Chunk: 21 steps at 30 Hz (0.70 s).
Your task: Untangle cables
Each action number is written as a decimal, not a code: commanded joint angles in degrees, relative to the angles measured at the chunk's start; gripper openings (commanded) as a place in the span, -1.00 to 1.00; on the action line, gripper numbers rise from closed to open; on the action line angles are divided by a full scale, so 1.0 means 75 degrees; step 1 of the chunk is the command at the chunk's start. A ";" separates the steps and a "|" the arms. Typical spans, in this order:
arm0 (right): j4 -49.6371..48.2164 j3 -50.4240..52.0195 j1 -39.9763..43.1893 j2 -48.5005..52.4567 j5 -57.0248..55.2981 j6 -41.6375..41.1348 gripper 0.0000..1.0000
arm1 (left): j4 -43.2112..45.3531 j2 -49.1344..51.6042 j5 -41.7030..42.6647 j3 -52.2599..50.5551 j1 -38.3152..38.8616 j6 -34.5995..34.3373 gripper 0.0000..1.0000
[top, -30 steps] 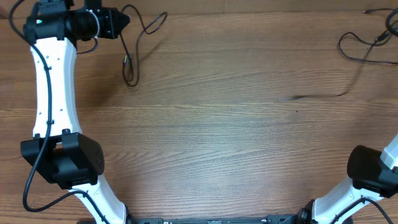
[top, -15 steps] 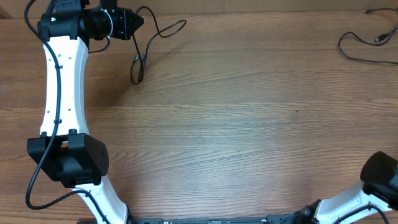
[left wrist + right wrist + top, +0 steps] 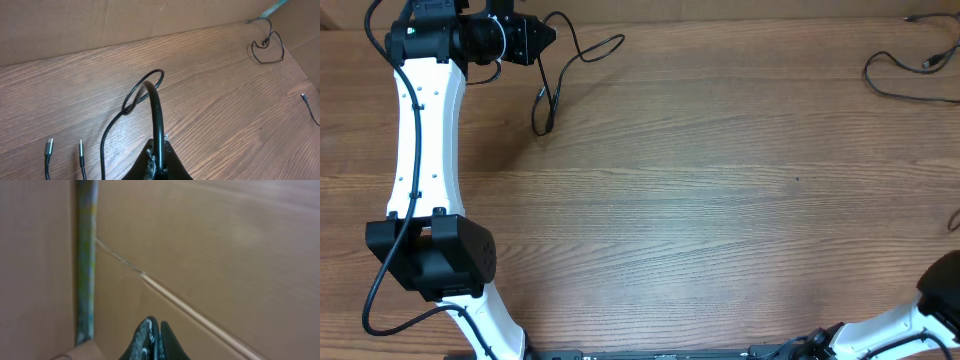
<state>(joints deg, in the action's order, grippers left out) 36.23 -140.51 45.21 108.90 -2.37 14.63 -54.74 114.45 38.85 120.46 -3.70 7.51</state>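
One cable (image 3: 582, 52) is pinched by the left fingers (image 3: 175, 174) at 11 o'clock on the desk (image 3: 720, 220). Its slack is swung toward 12, and two plugs (image 3: 48, 147) hang side by side above the wood. A second cable (image 3: 905, 88) is seen well apart at 1 o'clock. The right fingers (image 3: 144, 342) are pressed together, empty, and pointed at a cardboard wall (image 3: 225, 255). Separation is judged mostly done. The held cable's self-crossing loop (image 3: 135, 102) is left to be opened and laid out.
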 commanded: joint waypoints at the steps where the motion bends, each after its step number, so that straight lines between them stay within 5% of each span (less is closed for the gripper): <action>1: -0.1014 -0.0082 -0.0073 -0.0143 0.0210 -0.0149 -0.92 | -0.0055 -0.0093 0.0140 0.0070 0.0093 0.0085 -0.92; 6: -0.3287 -0.0082 -0.0122 -0.0152 0.0221 -0.0149 -0.92 | -0.0469 -0.0093 0.0032 0.0070 0.0210 0.0280 -0.92; 12: -0.4503 -0.0079 -0.0169 0.0096 0.0221 -0.0026 -0.92 | -0.0562 -0.0090 -0.0845 0.0070 0.0449 0.0350 -0.91; 17: -0.4068 -0.0073 -0.0163 0.0903 0.0210 0.0866 -0.92 | -0.0562 -0.0090 -0.1209 0.0070 0.0583 0.0350 -0.92; 21: -0.2113 -0.0073 -0.0192 0.1361 0.0137 0.0592 -0.92 | -0.0624 -0.0090 -0.1207 0.0067 0.0685 0.0347 -0.92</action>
<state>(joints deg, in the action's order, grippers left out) 14.72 -141.43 44.14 115.09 -0.84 19.16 -59.02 114.45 31.00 120.46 0.80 9.23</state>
